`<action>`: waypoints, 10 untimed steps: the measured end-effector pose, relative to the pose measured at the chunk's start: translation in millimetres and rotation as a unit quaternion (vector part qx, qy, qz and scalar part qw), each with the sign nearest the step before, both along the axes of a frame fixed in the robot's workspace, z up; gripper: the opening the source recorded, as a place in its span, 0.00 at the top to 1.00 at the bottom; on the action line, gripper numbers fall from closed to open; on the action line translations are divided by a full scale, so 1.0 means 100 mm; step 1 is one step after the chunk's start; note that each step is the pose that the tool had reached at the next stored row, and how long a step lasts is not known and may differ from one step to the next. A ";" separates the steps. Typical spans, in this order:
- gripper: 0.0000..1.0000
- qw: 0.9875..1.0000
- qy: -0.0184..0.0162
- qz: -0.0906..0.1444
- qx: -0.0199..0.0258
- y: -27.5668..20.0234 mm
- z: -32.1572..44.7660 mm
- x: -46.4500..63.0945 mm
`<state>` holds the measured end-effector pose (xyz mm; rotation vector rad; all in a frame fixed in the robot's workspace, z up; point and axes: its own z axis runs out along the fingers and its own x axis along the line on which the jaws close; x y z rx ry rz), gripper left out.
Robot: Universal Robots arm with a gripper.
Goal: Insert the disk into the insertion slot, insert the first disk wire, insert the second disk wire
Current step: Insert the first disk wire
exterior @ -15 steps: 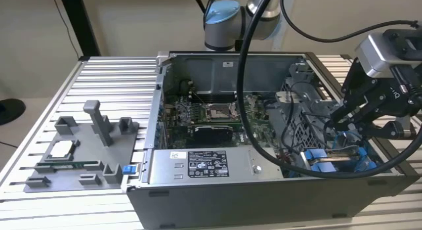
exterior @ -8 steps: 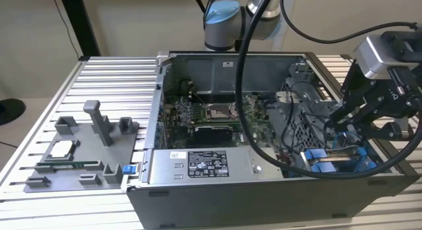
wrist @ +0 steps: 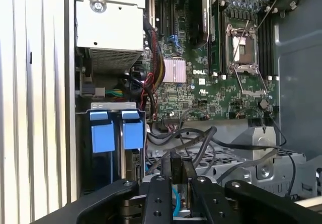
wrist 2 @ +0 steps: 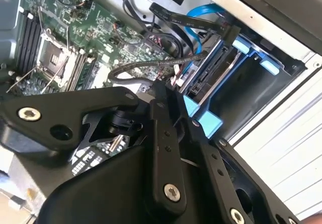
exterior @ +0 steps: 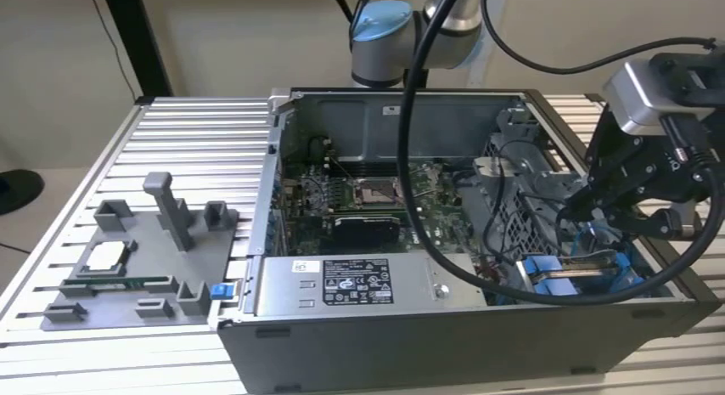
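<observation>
The disk (wrist 2: pixel 214 72) sits in the insertion slot (wrist: pixel 113 105) at a corner of the computer case (exterior: pixel 453 344), and its blue frame (wrist 2: pixel 205 119) is just beside the hand (wrist: pixel 176 167). In the first wrist view, 2 blue tabs (wrist: pixel 103 136) show side by side at the slot's mouth, close to the hand. The hand hangs low inside the case, right over that corner, and it is closed. A light blue cable (wrist 2: pixel 198 20) curves past the slot's end near the hand. A bundle of black cables (wrist: pixel 201 138) loops just beyond the hand. Farther out lies the green motherboard (wrist: pixel 201 83) with its bare processor socket (wrist: pixel 246 45). The grey labelled power-supply box (exterior: pixel 340 284) runs along the case wall, away from the hand. Well apart from the hand, on the slatted metal desk (exterior: pixel 204 127), stands a grey fixture tray (exterior: pixel 136 268) with 1 small blue piece (exterior: pixel 222 290) at its edge.
</observation>
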<state>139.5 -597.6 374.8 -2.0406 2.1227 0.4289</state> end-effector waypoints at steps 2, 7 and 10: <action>1.00 1.000 0.000 -0.002 0.000 0.000 0.000 0.00; 1.00 1.000 -0.001 -0.004 0.000 -0.001 -0.012 0.00; 1.00 1.000 -0.007 -0.003 0.000 -0.013 -0.033 0.00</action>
